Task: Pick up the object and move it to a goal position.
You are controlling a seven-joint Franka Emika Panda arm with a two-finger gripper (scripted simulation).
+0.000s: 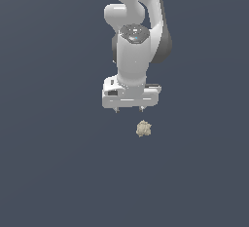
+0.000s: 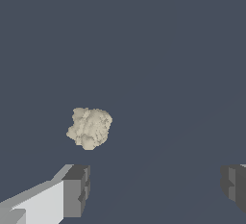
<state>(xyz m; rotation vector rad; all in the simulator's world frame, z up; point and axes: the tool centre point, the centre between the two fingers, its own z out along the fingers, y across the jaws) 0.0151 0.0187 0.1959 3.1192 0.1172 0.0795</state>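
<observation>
Gripper (image 1: pixel 129 109) hung open above the dark floor, holding nothing.

Its jaws stood wide apart in the wrist view, one grey fingertip (image 2: pixel 77 189) near each side of the picture, with bare floor (image 2: pixel 158 64) between them. The beige, lumpy rock (image 1: pixel 143 128) lay on the floor, apart from the fingers and outside the gap between them; in the exterior view it sat just below the gripper, slightly toward the exterior view's right.

Beige-tan object (image 1: pixel 143 128), white end effector (image 1: pixel 129 109)
</observation>
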